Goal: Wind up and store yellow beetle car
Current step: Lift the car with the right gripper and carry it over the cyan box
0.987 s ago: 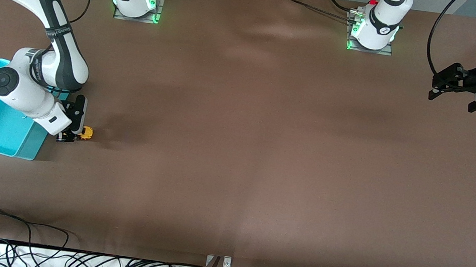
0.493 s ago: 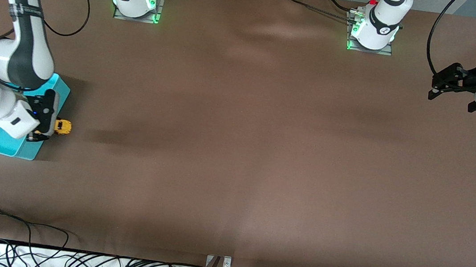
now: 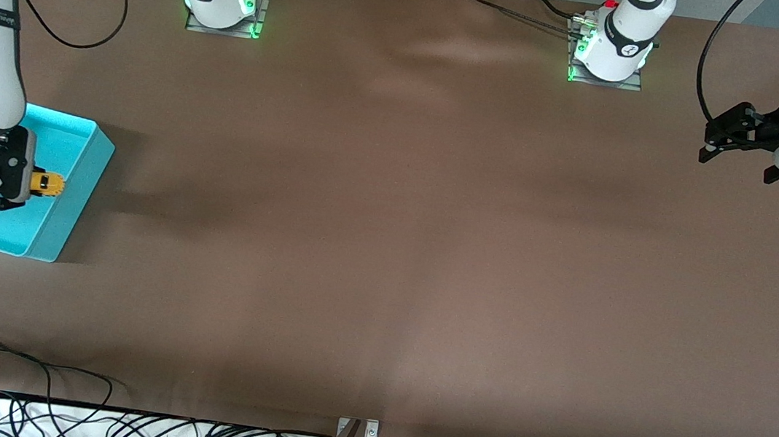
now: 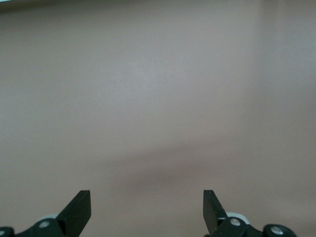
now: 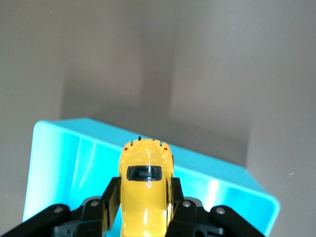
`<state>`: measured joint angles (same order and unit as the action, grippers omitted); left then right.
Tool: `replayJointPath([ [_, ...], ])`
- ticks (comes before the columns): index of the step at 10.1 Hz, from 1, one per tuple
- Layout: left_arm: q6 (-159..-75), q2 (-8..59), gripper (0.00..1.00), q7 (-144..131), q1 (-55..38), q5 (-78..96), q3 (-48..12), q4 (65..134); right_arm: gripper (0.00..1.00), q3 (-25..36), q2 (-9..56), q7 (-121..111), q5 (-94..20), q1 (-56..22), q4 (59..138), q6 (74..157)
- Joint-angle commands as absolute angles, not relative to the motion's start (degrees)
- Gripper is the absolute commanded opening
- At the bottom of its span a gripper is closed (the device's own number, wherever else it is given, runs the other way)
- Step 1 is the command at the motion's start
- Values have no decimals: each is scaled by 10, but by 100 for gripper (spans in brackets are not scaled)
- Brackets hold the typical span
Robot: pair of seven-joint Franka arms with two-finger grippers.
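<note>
at the right arm's end of the table, a turquoise bin (image 3: 72,201), open-topped, on the brown table (image 3: 386,247). above its inside, the right gripper (image 3: 17,187), clamped shut on the yellow beetle car (image 3: 46,184), held up in the air over the bin's floor, clear of the walls. in the right wrist view, the same car (image 5: 144,190) pinched at both flanks between the black fingers (image 5: 109,195), roof and dark window facing the camera, the bin's far wall (image 5: 212,182) just under its nose.

across the middle, only bare brown table, with the two arm bases glowing green along the top edge.

at the left arm's end, the left gripper (image 3: 724,143) waiting in the air over bare table, jaws spread wide, gripping nothing. in the left wrist view, both black fingertips (image 4: 79,210) well apart with only table (image 4: 158,98) between them.

along the bottom edge, a tangle of black cables (image 3: 44,414) off the table.
</note>
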<state>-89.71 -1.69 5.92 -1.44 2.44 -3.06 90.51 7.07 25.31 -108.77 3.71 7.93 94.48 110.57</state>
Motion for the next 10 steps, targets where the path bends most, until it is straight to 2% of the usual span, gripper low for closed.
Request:
replayJointPath([
  [1, -886, -9, 100, 62, -17, 20, -32, 886, 0, 97, 255, -1127, 43, 82, 969, 1127],
  [4, -886, -9, 100, 62, -17, 19, -32, 886, 0, 113, 260, -1171, 37, 94, 1028, 1224],
  [10, -886, -9, 100, 62, -18, 20, -32, 886, 0, 125, 289, -1172, 32, 105, 1063, 1319],
])
